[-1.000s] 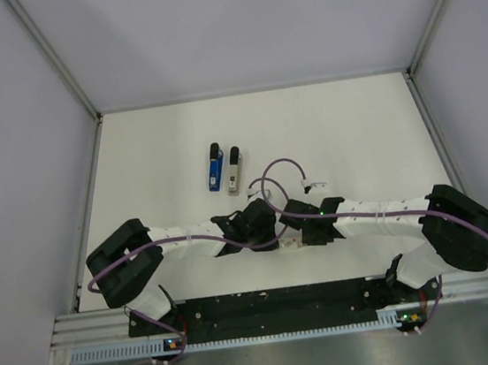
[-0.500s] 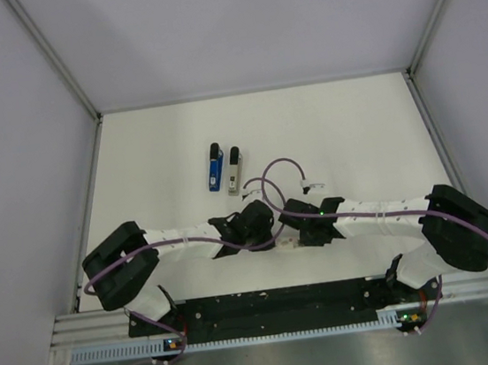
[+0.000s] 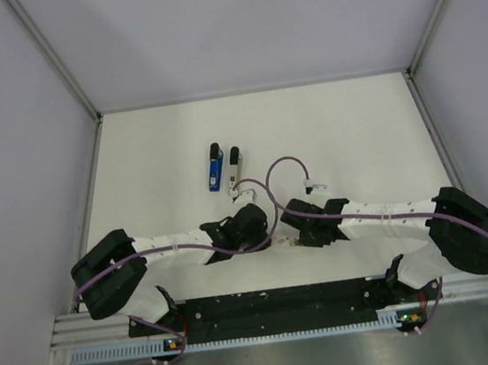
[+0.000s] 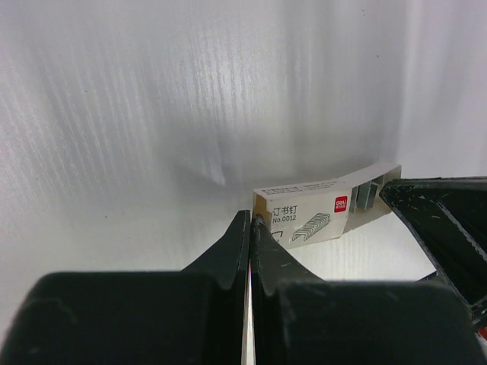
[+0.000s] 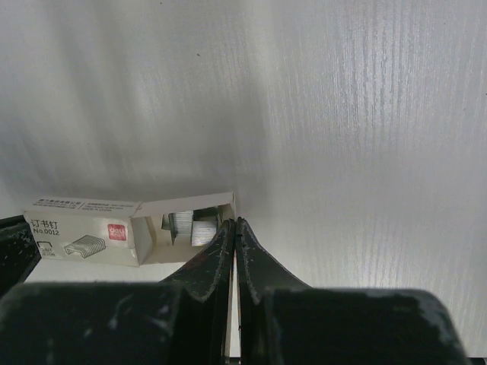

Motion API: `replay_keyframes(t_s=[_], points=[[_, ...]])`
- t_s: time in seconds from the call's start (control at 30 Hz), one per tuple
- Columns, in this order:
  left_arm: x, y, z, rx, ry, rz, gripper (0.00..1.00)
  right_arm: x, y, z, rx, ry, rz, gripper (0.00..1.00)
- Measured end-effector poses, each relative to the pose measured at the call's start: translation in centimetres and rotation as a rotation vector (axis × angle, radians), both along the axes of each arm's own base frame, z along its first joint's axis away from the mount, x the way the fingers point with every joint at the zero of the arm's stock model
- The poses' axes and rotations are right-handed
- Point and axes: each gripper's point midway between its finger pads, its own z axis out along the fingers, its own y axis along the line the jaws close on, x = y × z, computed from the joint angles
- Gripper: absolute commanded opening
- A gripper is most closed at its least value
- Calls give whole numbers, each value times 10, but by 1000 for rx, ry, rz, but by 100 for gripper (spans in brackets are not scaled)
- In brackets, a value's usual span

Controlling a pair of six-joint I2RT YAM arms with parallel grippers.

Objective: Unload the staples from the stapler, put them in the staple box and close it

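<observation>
Left wrist view: my left gripper (image 4: 249, 228), jaws pressed together, touches one end of the staple box (image 4: 304, 217); my right gripper (image 5: 232, 228), likewise closed, meets its open end. The blue stapler (image 3: 214, 166) lies well beyond the box. A shove from either could spill its staples (image 5: 190, 226).

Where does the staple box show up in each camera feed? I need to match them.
Top external: staple box low centre, between the left end effector and right end effector.
Left wrist: right of centre, label facing the camera.
Right wrist: lower left.
Shared landmark: the staples at its open end, also in the right wrist view; too small from above.
</observation>
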Motion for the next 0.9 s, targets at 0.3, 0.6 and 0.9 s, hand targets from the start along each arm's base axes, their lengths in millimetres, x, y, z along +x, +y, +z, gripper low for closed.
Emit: replay_keyframes(t_s=[0.3,0.6,0.9], points=[[-1,2,-5,-4,-5,36,0,-1,2,0,13,7,-17,0],[-5,-2,-4,-4,-28,31,0,2,7,-3,1,13,-15,0],[-7,-2,-11,17,-23,11,0,9,9,0,-37,-11,57,0]])
